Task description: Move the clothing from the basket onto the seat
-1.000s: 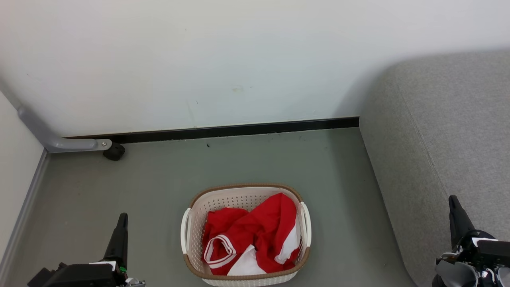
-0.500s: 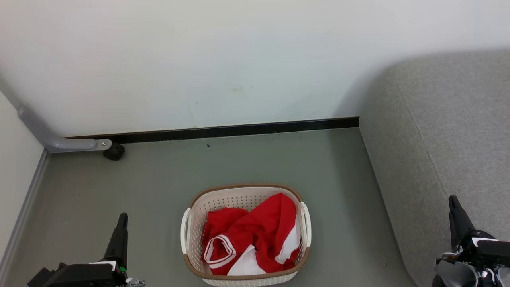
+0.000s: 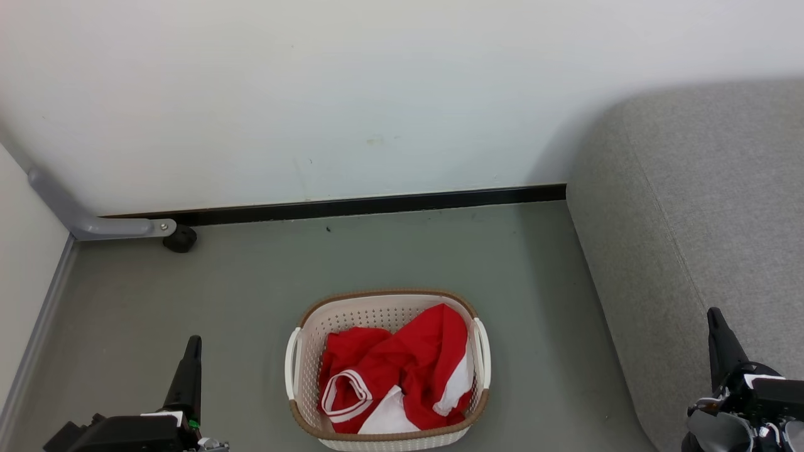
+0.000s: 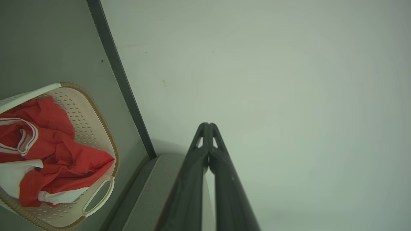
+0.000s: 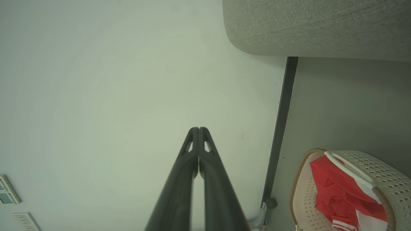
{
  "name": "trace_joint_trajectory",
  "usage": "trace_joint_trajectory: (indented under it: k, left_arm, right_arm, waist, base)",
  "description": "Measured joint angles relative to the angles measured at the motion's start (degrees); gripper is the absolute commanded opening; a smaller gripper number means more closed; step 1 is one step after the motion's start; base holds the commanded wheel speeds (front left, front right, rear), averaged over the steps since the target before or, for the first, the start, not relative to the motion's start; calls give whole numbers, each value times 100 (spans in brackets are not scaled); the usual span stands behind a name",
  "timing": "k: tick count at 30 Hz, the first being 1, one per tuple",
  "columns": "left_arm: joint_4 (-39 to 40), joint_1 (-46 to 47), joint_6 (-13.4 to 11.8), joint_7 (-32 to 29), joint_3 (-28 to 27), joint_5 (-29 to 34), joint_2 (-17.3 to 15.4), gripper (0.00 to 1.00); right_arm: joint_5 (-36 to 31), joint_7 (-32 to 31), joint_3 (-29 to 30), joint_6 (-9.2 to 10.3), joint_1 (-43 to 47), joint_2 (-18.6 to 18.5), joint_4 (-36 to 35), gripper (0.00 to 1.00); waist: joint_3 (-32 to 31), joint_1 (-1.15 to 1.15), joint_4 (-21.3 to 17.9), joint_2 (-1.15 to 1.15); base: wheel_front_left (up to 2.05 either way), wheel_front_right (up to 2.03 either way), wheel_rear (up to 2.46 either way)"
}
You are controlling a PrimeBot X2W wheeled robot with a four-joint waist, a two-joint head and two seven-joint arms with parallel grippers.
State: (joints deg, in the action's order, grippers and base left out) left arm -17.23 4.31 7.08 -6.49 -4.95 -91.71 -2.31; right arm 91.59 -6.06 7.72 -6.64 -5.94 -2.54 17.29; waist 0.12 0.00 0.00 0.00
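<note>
Clothing [image 3: 408, 364] lies in basket [image 3: 383, 293]; left end effector [image 3: 193, 339], right end effector [image 3: 711, 312] flanking.

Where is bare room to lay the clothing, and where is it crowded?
The seat is bare on top from the wall down to the right gripper. The floor between the basket and the baseboard is bare. Crowded: the basket, heaped with clothing.

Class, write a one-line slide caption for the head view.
Red clothing heaped in the basket on the floor, grey seat at right, white wall behind.
</note>
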Motion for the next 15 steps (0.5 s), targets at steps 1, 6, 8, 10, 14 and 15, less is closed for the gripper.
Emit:
trace_joint_trajectory:
  k: [1, 6, 8, 10, 14, 15]
  left_arm:
    - [0, 0, 0, 0, 0, 0, 0, 0]
    - [0, 0, 0, 0, 0, 0, 0, 0]
    - [0, 0, 0, 0, 0, 0, 0, 0]
    - [0, 0, 0, 0, 0, 0, 0, 0]
    - [0, 0, 0, 0, 0, 0, 0, 0]
    - [0, 0, 0, 0, 0, 0, 0, 0]
  right_arm:
    - [0, 0, 0, 0, 0, 0, 0, 0]
    - [0, 0, 0, 0, 0, 0, 0, 0]
    - [0, 0, 0, 0, 0, 0, 0, 0]
    - [0, 0, 0, 0, 0, 0, 0, 0]
    - [0, 0, 0, 0, 0, 0, 0, 0]
    - [0, 0, 0, 0, 0, 0, 0, 0]
  waist:
    - [0, 0, 0, 0]
    - [0, 0, 0, 0]
    - [0, 0, 0, 0]
    - [0, 0, 0, 0]
    - [0, 0, 0, 0]
    - [0, 0, 0, 0]
  base:
    - [0, 0, 0]
    - [0, 0, 0]
    - [0, 0, 0]
    - [0, 0, 0]
    - [0, 0, 0]
    - [0, 0, 0]
